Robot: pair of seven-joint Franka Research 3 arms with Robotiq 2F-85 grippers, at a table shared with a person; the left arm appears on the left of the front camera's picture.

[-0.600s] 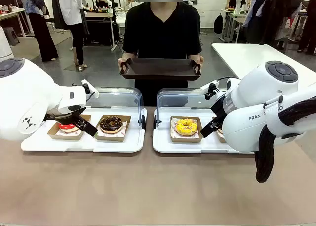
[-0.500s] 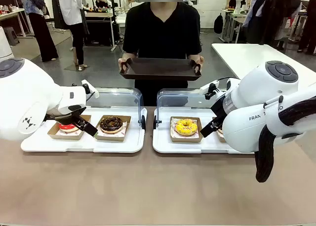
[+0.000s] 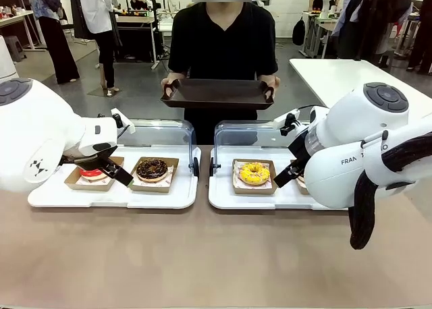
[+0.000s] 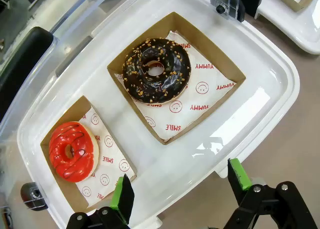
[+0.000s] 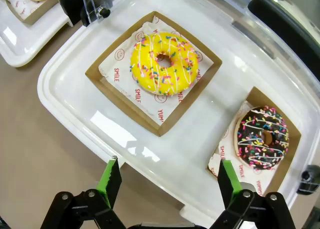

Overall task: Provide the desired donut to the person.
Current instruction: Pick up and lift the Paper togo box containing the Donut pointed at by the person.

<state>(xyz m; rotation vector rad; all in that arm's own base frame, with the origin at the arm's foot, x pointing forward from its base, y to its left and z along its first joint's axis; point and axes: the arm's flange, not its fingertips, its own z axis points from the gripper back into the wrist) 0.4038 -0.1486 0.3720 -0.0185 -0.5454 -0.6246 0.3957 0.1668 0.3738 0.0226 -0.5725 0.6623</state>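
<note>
The left hand [image 4: 179,181] hangs over the near rim of a white tray [image 4: 260,89], pointing steeply down. Its two green-padded fingers [image 4: 123,191] are spread wide with nothing between them. Ahead of the gap, further into the tray, a chocolate donut with nuts [image 4: 156,69] sits in a cardboard box. A red donut [image 4: 71,151] lies in its own box just beyond the finger on the picture's left. From the front, this arm bends in low from the side, its wrist tipped over the red donut's box.

The right hand [image 5: 167,171] is posed the same way above the rim of a second white tray [image 5: 75,84], its fingers wide apart and empty. A yellow sprinkled donut [image 5: 164,63] lies in its box straight ahead of the gap. A chocolate donut with sprinkles [image 5: 263,137] sits off to the side, past the finger on the picture's right.

Neither hand touches a donut, and all four rest in their boxes. Far beyond both hands, across the bench [image 3: 216,255], the person [image 3: 223,39] stands holding a dark tray [image 3: 217,93] level in both hands.
</note>
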